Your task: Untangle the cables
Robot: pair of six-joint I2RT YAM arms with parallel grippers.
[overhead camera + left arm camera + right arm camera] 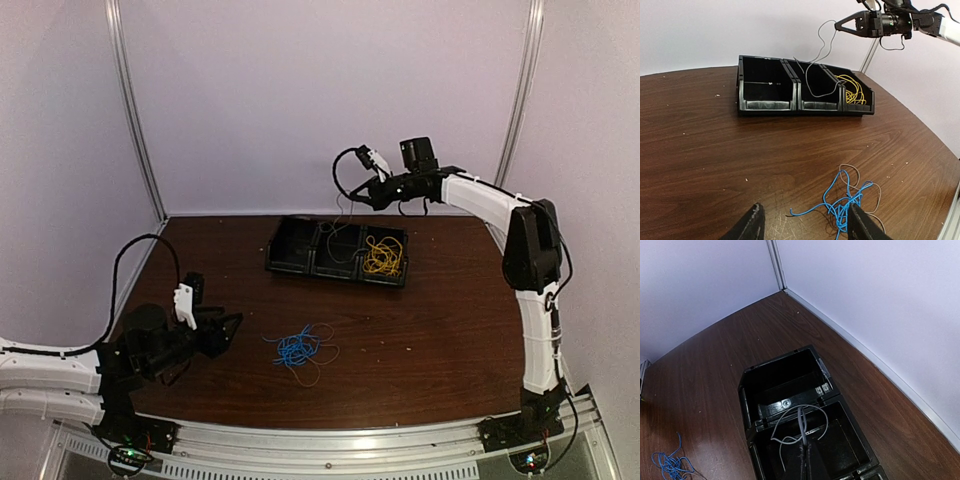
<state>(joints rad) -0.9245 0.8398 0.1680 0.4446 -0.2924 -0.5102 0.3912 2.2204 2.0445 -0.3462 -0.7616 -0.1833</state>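
Sorting step: the right gripper (804, 449), clenched on a thin grey cable (801, 422), dangles it over the middle of the black tray (290, 264) at the table's (440, 330) far edge. The left gripper (807, 222) is released beside the blue cable tangle (297, 347) near the near edge. Next: lower it, let go.
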